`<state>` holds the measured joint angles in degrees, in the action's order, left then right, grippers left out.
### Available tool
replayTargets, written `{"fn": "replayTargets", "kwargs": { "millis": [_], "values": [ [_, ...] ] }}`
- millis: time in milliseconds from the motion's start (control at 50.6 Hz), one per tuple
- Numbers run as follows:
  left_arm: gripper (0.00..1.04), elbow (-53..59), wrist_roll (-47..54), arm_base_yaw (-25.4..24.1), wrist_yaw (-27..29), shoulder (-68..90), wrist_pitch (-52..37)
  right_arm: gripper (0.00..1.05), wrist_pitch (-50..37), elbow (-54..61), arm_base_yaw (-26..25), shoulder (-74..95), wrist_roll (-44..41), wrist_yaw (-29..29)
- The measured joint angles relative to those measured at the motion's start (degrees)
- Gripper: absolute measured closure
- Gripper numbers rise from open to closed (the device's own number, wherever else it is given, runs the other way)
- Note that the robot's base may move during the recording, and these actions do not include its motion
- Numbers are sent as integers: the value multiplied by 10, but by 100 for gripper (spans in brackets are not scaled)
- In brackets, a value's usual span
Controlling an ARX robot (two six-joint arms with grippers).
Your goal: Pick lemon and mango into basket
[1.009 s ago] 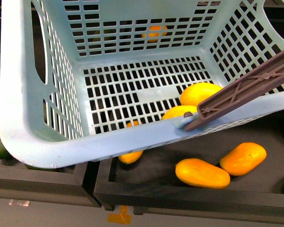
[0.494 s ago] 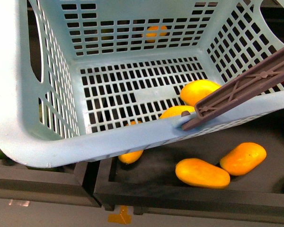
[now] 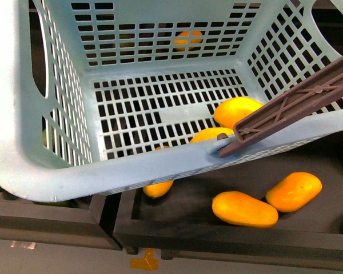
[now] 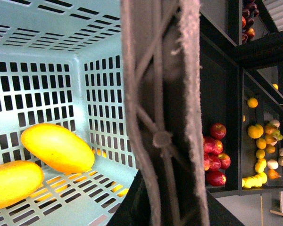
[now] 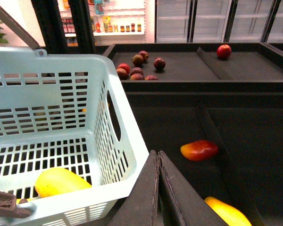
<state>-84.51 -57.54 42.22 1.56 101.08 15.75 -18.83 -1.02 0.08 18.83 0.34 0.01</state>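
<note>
- The basket point(image 3: 23, 142) fills most of the front view. It hangs tilted above the dark fruit tray point(image 3: 188, 228). I think the job now is just to carry it, so hold it flat and move it slowly so nothing rolls out.
- The brown-grey handle point(image 3: 297, 103) crosses the right side of the frame. In the left wrist view it sits right in front of the camera. So I guess the left arm is holding it, but I cannot see that arm's jaws or tell if they are closed. A firm hold in the middle of the handle would stop the swinging.
- The right gripper point(image 5: 156, 155) is at the bottom middle of the right wrist view. Its jaws are pressed together with nothing between them, just beside the basket's rim.
- The mango point(image 3: 237, 109) lies inside the basket, at the right of the floor.
- A second yellow fruit point(image 3: 208, 135) lies near it, half hidden by the rim. It may be the lemon, but I cannot be sure.
- Only the left wrist view shows both fruits whole, at its lower left, and red apples point(image 4: 216, 155) on a shelf at the right.
- The front view and the right wrist view show the loose mangoes point(image 3: 244, 208) in the tray below.
</note>
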Motion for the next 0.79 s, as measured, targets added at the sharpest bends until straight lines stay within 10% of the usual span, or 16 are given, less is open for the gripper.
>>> {"fn": "replayTargets", "kwargs": {
  "millis": [791],
  "values": [
    [100,0,0,0,0,0,0,103,187,0,0,-183,0,1]
  ]
}}
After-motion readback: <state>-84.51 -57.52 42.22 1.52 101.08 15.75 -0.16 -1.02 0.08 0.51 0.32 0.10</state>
